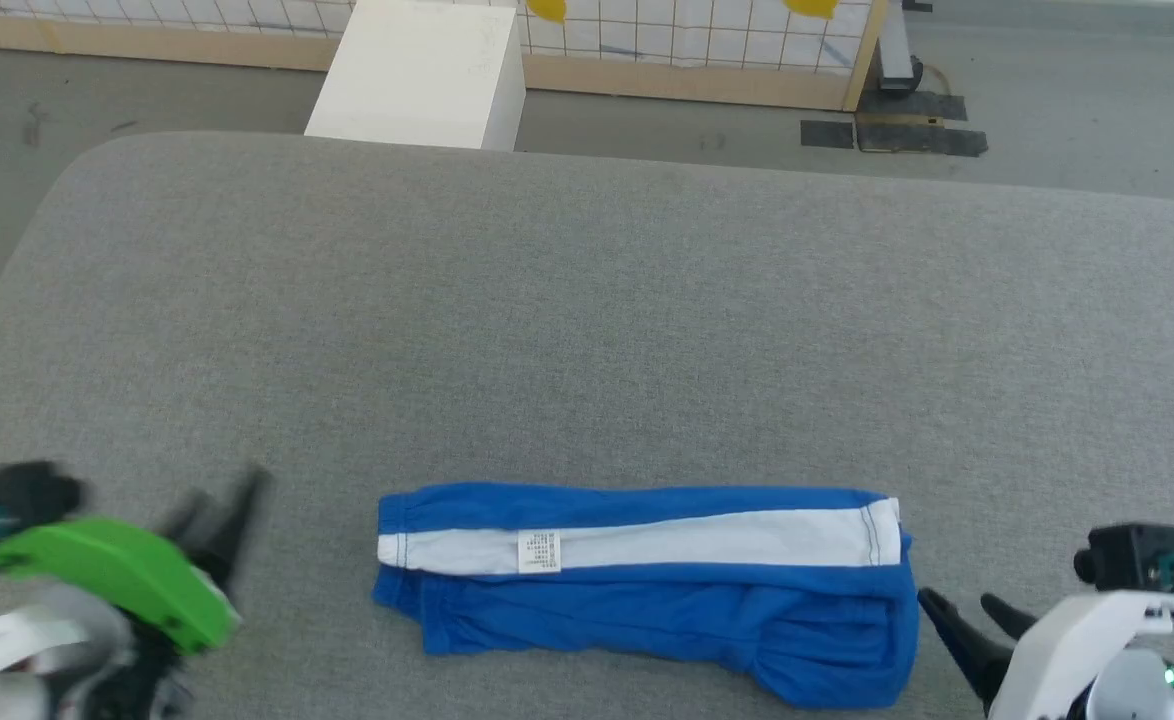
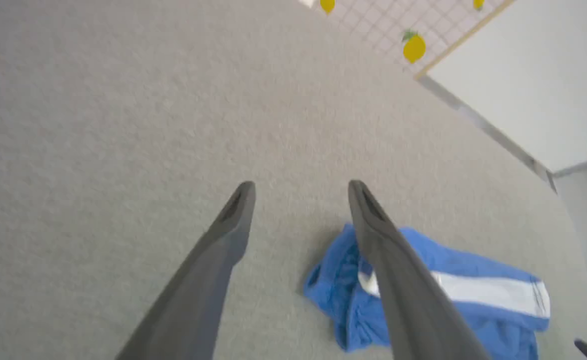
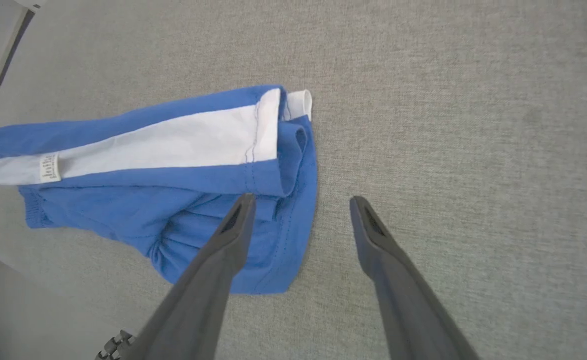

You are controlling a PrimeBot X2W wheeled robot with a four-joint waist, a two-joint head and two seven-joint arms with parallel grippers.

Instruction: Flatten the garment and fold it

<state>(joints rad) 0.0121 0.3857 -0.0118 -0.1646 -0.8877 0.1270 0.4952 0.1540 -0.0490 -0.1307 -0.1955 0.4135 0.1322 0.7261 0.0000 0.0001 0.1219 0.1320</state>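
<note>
You're looking at shorts (image 1: 647, 610) in soft, matt blue cloth; the white stripe (image 1: 697, 540) is showing stitched seams and a small printed label (image 1: 539, 551). The table (image 1: 587, 320) is wearing a grey, coarse-woven, matt fabric covering. The left gripper (image 2: 301, 186) and right gripper (image 3: 301, 199) are showing smooth, matt dark-grey fingers (image 3: 213, 280), seemingly plastic. The green cover (image 1: 117, 575) is looking like smooth plastic, the white box (image 1: 417, 75) matt, the rail (image 1: 197, 45) pale wood.
</note>
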